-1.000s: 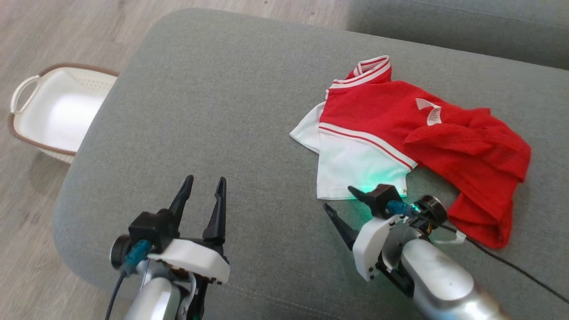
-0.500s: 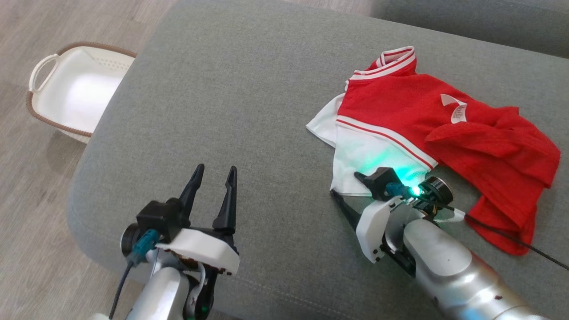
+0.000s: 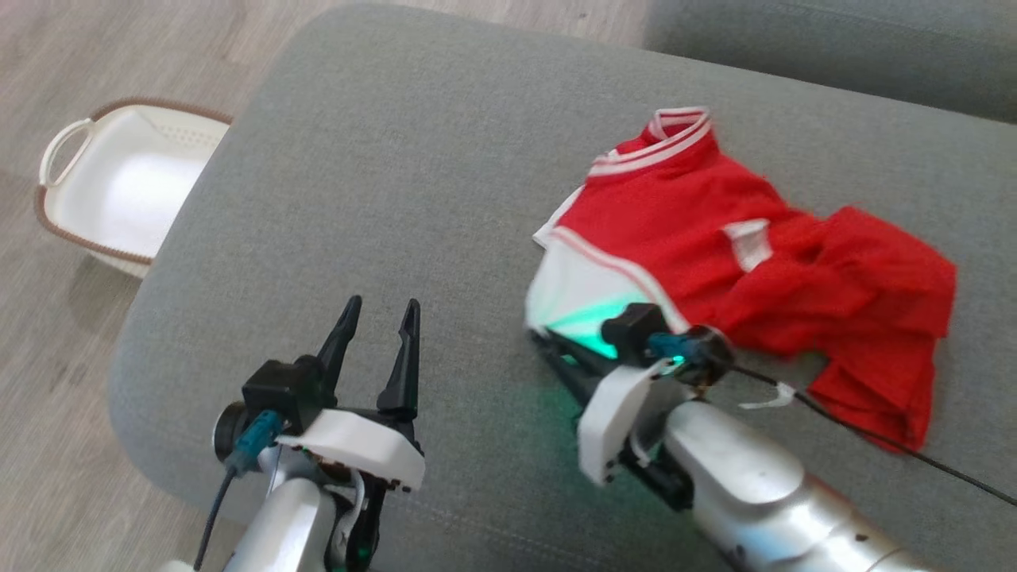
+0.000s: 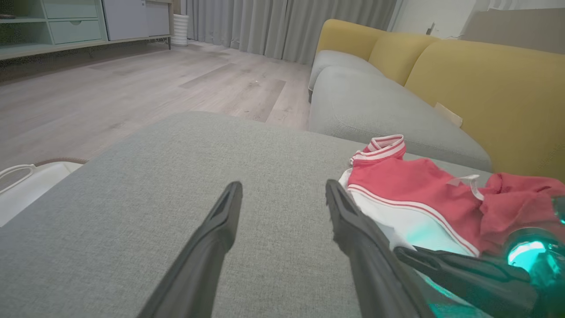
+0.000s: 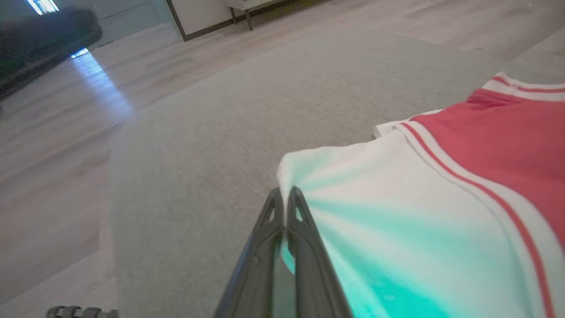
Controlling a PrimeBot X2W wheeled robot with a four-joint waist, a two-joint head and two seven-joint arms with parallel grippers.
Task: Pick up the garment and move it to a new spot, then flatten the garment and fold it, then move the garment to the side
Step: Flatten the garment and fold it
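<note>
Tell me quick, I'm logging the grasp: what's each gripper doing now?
Left gripper: open, holding nothing.
Right gripper: shut on the garment, at its white corner.

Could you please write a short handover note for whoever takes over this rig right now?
Right gripper: shut on the white corner of the shirt, with the fabric bunched at its tips.
Left gripper: open, holding nothing, over the bare grey cushion.
The shirt, red and white, lies crumpled on the right part of the cushion. A white basket stands on the floor to the left.
Done: the grasp only.
Left: move the shirt to a new spot, flatten it, fold it, set it aside.
</note>
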